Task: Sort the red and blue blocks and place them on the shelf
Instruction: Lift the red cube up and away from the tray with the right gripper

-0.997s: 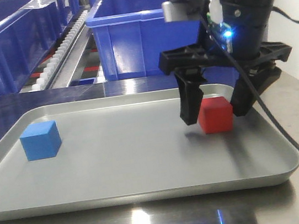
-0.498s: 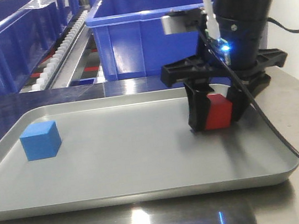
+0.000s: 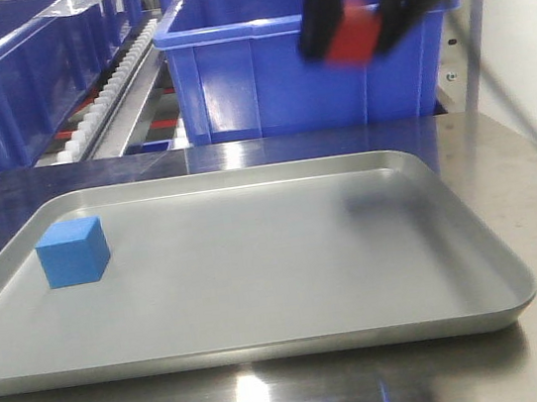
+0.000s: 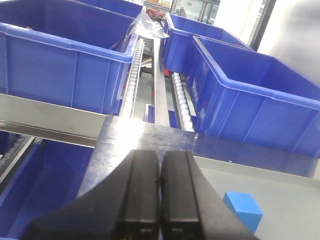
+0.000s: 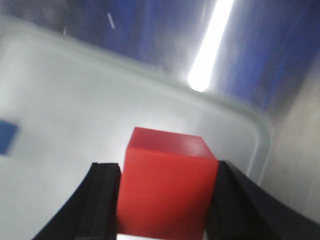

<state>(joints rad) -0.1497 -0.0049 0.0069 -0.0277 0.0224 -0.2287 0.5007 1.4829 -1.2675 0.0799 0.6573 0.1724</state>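
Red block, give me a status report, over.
Right gripper shut on red block, held above the tray. Left gripper shut, empty. Blue block on the tray, untouched. Blue bin behind the red block.

The left claw (image 4: 159, 165) is seen with its black fingers pressed together, and nothing is held between them. A blue block (image 4: 243, 211) is set on the grey tray (image 4: 295, 195), near the tray's edge. Behind, blue bins (image 4: 250, 100) are ranged on the shelf (image 4: 50, 115), with white roller tracks (image 4: 131, 85) between them.
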